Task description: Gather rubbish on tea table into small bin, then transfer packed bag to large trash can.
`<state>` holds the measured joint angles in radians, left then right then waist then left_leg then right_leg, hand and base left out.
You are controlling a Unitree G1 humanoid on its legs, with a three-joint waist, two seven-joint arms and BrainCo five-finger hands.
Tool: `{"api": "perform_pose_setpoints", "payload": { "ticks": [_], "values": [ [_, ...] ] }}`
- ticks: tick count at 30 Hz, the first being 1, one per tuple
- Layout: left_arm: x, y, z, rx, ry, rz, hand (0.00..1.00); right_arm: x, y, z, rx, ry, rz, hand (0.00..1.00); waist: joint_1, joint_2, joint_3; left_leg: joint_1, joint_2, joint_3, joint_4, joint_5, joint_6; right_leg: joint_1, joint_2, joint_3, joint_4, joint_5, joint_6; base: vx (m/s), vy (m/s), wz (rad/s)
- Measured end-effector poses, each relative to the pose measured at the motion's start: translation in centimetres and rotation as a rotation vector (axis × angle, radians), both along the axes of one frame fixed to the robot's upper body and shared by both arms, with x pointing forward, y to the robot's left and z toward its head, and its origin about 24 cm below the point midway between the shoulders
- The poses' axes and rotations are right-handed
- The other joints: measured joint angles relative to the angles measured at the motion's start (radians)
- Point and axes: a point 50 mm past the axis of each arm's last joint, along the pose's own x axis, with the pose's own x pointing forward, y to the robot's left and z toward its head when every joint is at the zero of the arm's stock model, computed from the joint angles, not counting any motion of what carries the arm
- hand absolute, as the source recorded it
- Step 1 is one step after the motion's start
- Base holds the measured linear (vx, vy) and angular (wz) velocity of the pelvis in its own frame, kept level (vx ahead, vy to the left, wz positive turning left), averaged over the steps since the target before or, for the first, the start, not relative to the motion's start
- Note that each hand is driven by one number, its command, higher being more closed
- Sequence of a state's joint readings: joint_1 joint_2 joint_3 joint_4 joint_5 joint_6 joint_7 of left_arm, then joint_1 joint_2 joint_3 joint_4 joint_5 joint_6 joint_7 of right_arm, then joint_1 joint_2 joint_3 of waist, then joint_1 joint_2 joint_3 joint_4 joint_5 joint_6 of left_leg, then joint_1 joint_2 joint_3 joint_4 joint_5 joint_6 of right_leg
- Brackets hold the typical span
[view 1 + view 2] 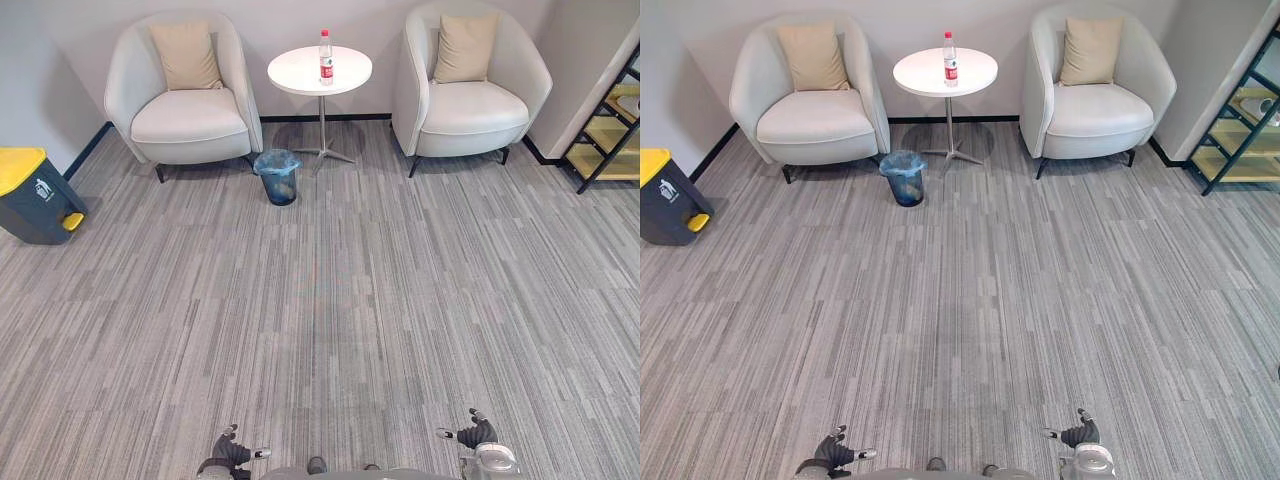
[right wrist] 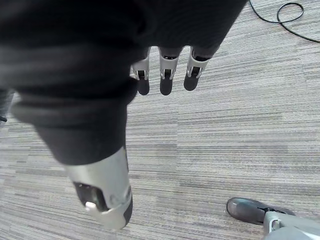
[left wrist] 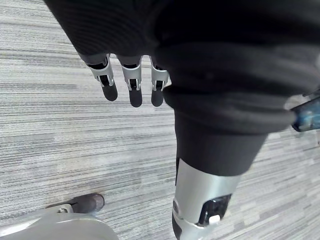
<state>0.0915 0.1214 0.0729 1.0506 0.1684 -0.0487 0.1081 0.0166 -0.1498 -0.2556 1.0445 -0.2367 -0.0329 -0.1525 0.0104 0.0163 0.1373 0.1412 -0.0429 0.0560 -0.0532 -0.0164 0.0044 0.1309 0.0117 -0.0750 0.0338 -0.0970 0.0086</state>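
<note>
Head stereo pair looks forward and down across carpet (image 1: 330,300) to the far tea table (image 1: 296,72); both wrist cameras face down, close above that carpet.

Open carpet (image 1: 330,320) lies wide between me and the round desk (image 1: 295,72), flanked closely by a left armchair (image 1: 185,100) and a right armchair (image 1: 470,85). The small bin (image 1: 277,176) stands on the floor just before the desk's base, near the left armchair. One bottle (image 1: 325,57) stands upright on the desk top. The large trash can (image 1: 35,195) sits at far left, a shelf rack (image 1: 605,140) at far right.
</note>
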Motion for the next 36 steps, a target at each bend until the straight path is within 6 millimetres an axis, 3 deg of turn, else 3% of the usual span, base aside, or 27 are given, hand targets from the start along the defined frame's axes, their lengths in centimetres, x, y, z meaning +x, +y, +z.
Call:
{"api": "perform_pose_setpoints", "payload": {
  "ticks": [9, 31, 36],
  "values": [
    [-0.7, 0.5, -0.1, 0.006, 0.017, 0.012, 0.0, -0.6, -1.0, 0.1, -0.018, 0.012, -0.02, 0.0, -0.001, 0.004, 0.0, -0.005, 0.0, 0.003, -0.007, 0.001, 0.001, -0.013, 0.002, 0.001, -0.003, 0.001, -0.002, -0.02, -0.006, -0.01],
    [-0.8, 0.5, -0.1, -0.007, 0.022, 0.015, 0.0, -0.3, -0.5, 0.0, 0.02, 0.002, -0.064, 0.0, 0.002, 0.005, 0.0, -0.024, 0.001, 0.043, -0.018, -0.001, 0.003, -0.035, 0.004, 0.033, -0.035, 0.025, -0.009, -0.01, -0.001, -0.05],
    [-0.6, 0.5, -0.1, -0.011, 0.016, 0.024, 0.0, 0.7, -0.6, 0.3, 0.025, -0.024, -0.082, 0.0, 0.006, 0.006, 0.014, -0.107, 0.007, 0.093, 0.081, -0.076, 0.032, -0.108, 0.003, 0.075, 0.026, -0.002, 0.012, 0.02, 0.019, -0.29]
  ]
}}
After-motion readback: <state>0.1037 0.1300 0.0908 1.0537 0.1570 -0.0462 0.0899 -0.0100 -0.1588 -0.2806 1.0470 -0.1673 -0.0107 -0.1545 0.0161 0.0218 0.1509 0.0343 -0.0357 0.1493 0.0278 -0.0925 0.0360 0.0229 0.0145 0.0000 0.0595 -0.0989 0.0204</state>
